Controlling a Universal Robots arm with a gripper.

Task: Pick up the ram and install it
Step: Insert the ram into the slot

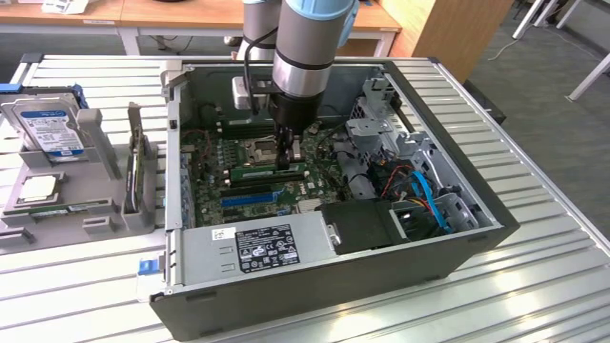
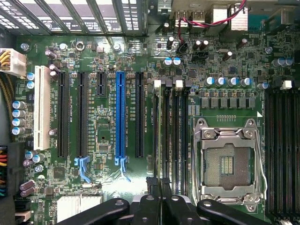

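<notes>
Case holds motherboard; pincer clamps ram inside.

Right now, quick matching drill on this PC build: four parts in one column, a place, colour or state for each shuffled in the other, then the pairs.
Parts
1. ram
2. hard drive
3. CPU socket
4. long expansion slot

Descriptions
a. blue
b. at the memory slots on the motherboard
c. empty, with a metal frame around it
d. outside the case, on the grey holder at the exterior view's left

Pairs: 1-b, 2-d, 3-c, 4-a
</notes>
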